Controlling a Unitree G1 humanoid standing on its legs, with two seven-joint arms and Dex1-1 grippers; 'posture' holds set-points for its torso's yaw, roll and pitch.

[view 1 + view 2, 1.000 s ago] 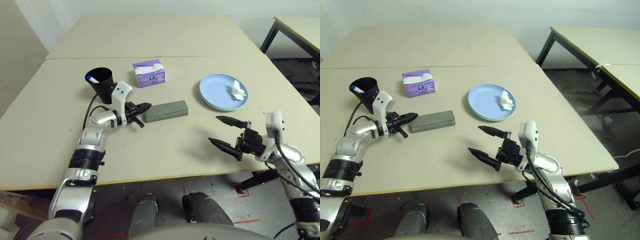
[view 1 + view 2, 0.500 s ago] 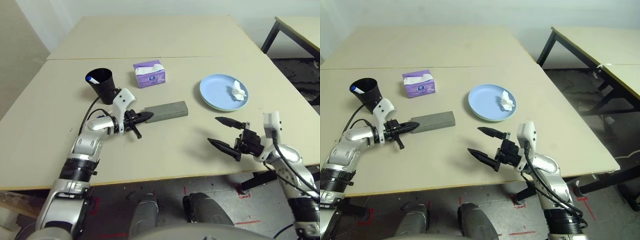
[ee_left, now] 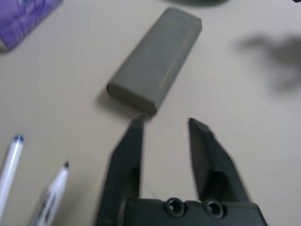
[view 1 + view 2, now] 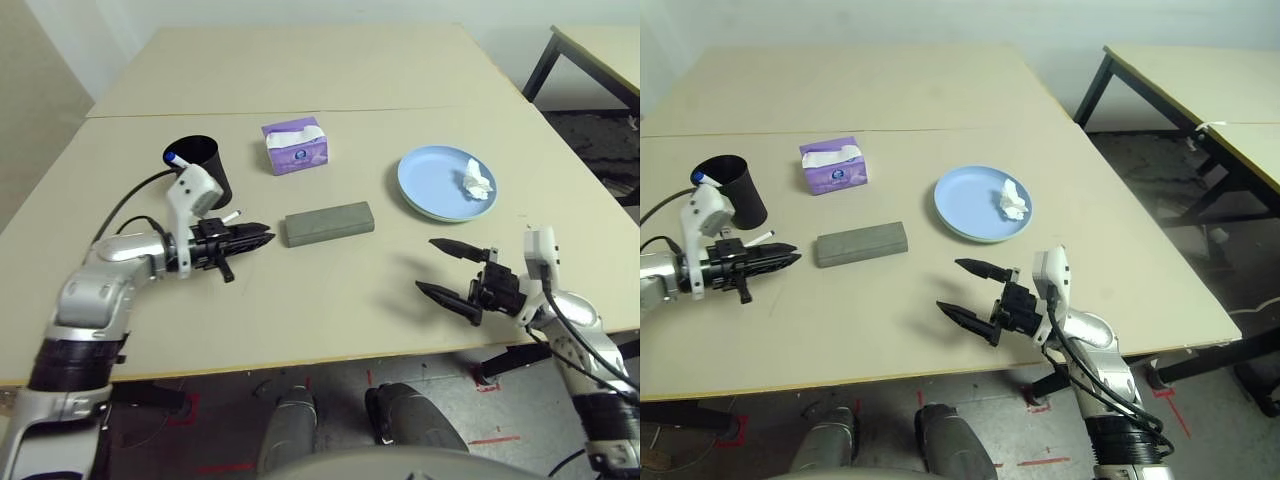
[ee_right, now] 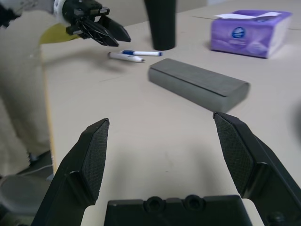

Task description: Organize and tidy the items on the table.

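Observation:
The grey glasses case [image 4: 328, 222] lies flat mid-table. My left gripper [image 4: 250, 240] hovers just left of it, open, nothing between the fingers; the left wrist view has the case [image 3: 155, 59] a short gap beyond the fingertips. Two white markers, one blue-capped [image 3: 10, 165] and one black-capped [image 3: 52, 190], lie on the table beside that gripper. A crumpled white tissue [image 4: 476, 183] rests on the light-blue plate [image 4: 430, 180]. My right gripper [image 4: 450, 270] hangs open near the front edge, empty. The sunglasses are out of view.
A black cup [image 4: 205, 168] holding a blue-capped marker [image 4: 175, 158] stands behind my left gripper. The purple tissue box [image 4: 295, 146] sits beyond the case. A seam [image 4: 400, 110] crosses the table. A second table [image 4: 1200, 70] stands at the right.
My left gripper, shut and touching the case's left end, has drawn back to the left and opened. The case stays put. The right gripper has barely moved.

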